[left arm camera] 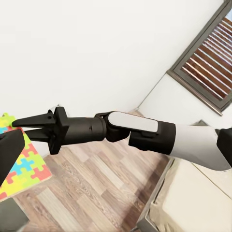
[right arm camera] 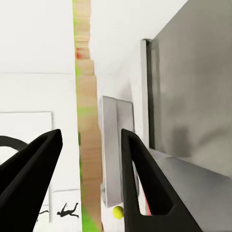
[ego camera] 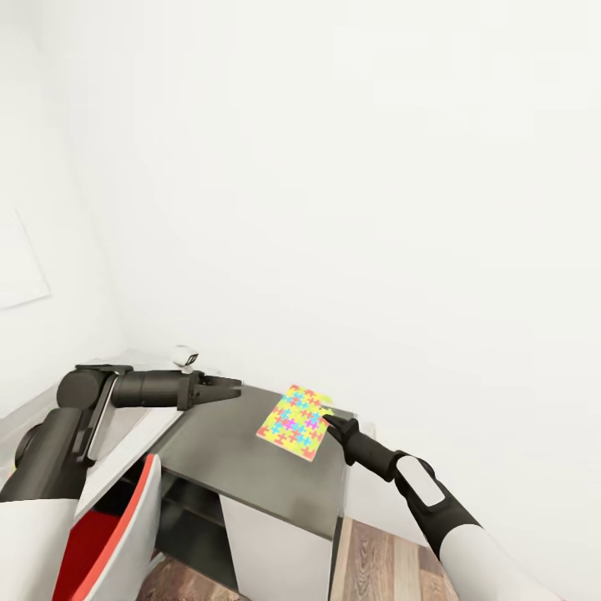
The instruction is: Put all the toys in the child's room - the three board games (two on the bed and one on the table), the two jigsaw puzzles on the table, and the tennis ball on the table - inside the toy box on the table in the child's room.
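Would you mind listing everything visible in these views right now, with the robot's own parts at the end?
Jigsaw puzzle: one, yellow, pink, green and blue, tilted over the dark cabinet's far right corner.
Cabinet: one, dark grey top, in the room corner.
Table: one, pale grey-white, left of the cabinet.
Tennis ball: one, yellow-green, small, seen far off between the right fingers.
Floor: wood planks.
Left gripper: black, held over the cabinet, holding nothing.
Right gripper: black, fingers apart either side of the puzzle's edge.

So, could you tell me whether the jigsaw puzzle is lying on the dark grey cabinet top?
No, the jigsaw puzzle is tilted over the dark grey cabinet top, near its far right corner.
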Controlling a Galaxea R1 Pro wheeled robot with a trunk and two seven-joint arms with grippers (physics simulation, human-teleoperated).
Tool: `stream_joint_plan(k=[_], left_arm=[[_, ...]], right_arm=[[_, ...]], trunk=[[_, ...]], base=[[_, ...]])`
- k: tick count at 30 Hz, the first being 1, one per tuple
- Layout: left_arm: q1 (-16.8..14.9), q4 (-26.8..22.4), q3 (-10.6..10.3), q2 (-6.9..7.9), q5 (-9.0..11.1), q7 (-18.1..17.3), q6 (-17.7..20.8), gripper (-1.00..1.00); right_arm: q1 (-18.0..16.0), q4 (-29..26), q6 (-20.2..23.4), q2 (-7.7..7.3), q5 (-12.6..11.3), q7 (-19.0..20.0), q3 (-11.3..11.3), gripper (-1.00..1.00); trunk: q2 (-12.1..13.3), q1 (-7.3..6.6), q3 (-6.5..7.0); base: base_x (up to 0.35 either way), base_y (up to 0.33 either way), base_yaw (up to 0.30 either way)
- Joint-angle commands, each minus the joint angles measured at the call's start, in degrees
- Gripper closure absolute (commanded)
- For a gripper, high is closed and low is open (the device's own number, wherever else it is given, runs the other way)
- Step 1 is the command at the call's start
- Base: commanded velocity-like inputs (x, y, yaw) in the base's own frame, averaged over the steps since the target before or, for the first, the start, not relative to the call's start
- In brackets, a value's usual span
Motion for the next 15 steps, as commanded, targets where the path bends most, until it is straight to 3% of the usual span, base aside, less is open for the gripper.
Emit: stream_joint_plan(k=[1, 6, 15], left_arm=[[0.0, 0.0, 0.0, 0.01, 0.0, -0.2, 0.6, -1.0], [0.0, 0.0, 0.0, -0.19, -0.1, -0.2, 0.6, -1.0], [0.0, 0.0, 0.0, -0.35, -0.2, -0.2, 0.6, -1.0]], right_arm=[[-0.1, 0.0, 0.1, 0.0, -0.2, 0.1, 0.1, 1.0], [-0.1, 0.1, 0.1, 0.08, -0.1, 0.0, 0.1, 1.0], [-0.1, 0.1, 0.1, 0.18, -0.2, -0.1, 0.1, 1.0]], trunk=[[0.3, -0.19, 0.1], [2.3, -1.29, 1.15], [2.3, -1.29, 1.17]], base=[[0.0, 0.0, 0.259], [0.0, 0.0, 0.225], [0.0, 0.0, 0.022]])
